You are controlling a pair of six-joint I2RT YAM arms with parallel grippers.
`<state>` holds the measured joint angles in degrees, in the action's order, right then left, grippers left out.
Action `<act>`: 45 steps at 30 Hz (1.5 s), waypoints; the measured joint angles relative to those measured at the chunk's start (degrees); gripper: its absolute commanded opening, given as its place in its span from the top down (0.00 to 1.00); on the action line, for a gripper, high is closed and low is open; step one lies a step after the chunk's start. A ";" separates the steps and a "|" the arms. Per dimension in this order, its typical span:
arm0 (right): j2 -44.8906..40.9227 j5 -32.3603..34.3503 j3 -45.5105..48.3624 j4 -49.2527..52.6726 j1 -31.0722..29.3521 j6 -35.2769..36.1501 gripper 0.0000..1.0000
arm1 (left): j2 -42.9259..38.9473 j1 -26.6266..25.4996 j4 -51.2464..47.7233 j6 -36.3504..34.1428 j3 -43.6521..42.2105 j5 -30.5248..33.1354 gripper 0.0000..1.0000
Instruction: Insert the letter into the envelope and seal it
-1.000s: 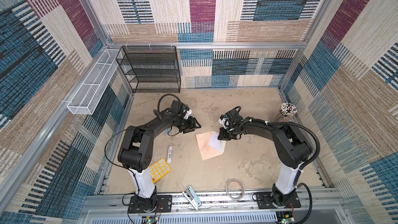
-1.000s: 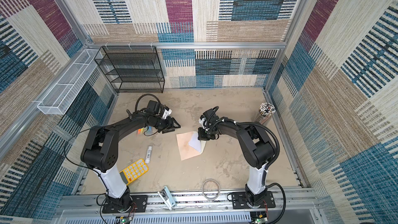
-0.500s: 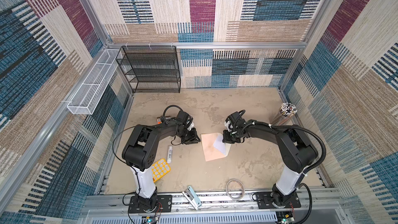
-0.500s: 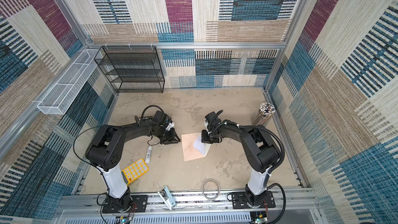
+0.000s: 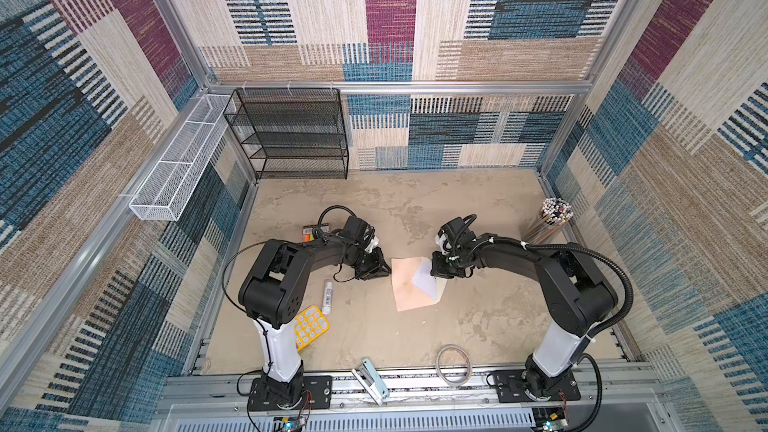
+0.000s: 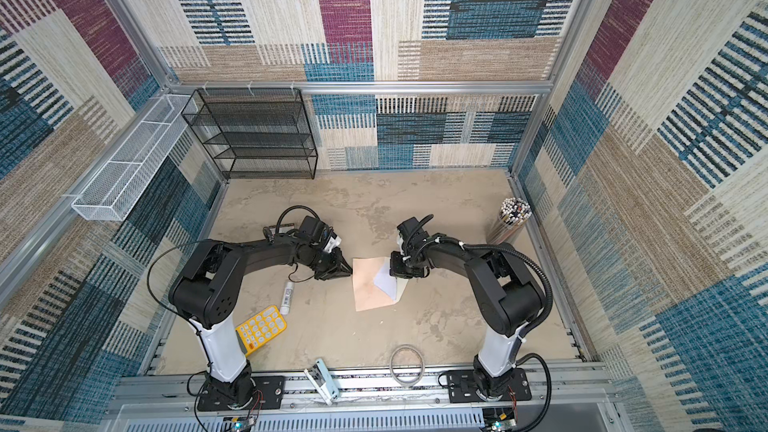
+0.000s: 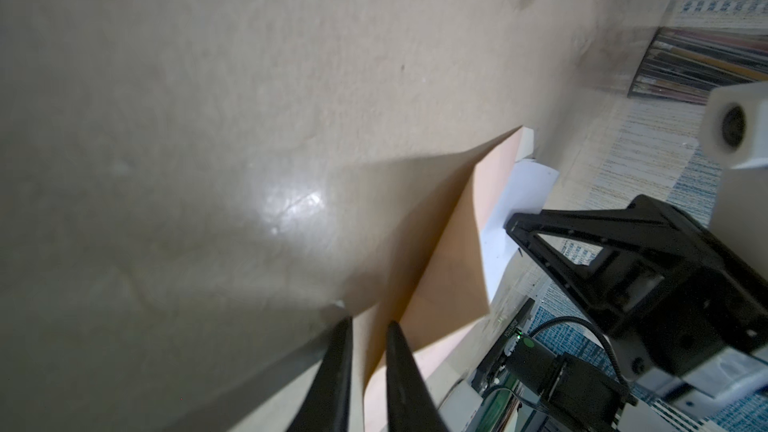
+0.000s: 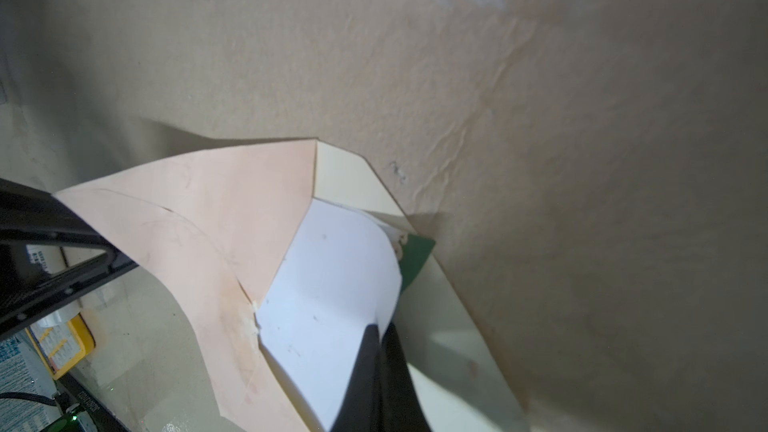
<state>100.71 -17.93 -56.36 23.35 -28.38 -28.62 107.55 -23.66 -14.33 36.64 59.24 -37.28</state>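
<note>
The pale pink envelope (image 5: 409, 288) (image 6: 368, 288) lies mid-table, its left edge bowed up off the surface. Its cream flap (image 8: 345, 180) is folded open on the right. The white letter (image 5: 426, 282) (image 6: 386, 282) sticks out of the envelope's mouth, partly inside, and a green border corner shows in the right wrist view. My right gripper (image 8: 380, 332) (image 5: 433, 278) is shut on the letter (image 8: 332, 284) at its outer edge. My left gripper (image 7: 369, 326) (image 5: 388, 271) is at the left edge of the envelope (image 7: 449, 259). Its jaws stand a narrow gap apart, with that raised edge between them.
A yellow calculator (image 5: 311, 324) and a white glue stick (image 5: 327, 290) lie near the left arm's base. A black wire rack (image 5: 291, 135) stands at the back left, a cup of pencils (image 5: 548, 222) at the right wall. A wire ring (image 5: 454, 361) and a stapler (image 5: 372, 380) lie at the front edge.
My left gripper has come forward and right to the envelope's left edge, and its jaws have narrowed. The right gripper, still shut on the letter, has shifted slightly right and the envelope went with it.
</note>
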 measured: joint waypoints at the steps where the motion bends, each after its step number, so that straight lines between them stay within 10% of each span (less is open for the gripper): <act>1: -0.04 0.11 0.04 -0.02 0.00 0.00 0.99 | -0.26 -0.04 0.39 0.42 -0.24 -0.20 0.75; 25: -0.31 0.57 0.17 0.07 0.00 -0.44 0.98 | -8.24 -0.04 2.29 6.45 -9.25 0.83 0.60; 45: 0.22 -0.33 -0.15 0.42 0.02 0.92 1.00 | 0.07 -0.42 9.11 9.25 -4.63 -3.63 0.94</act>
<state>100.92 -18.26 -56.51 23.77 -28.36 -27.70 107.61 -24.08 -5.21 45.89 54.61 -40.91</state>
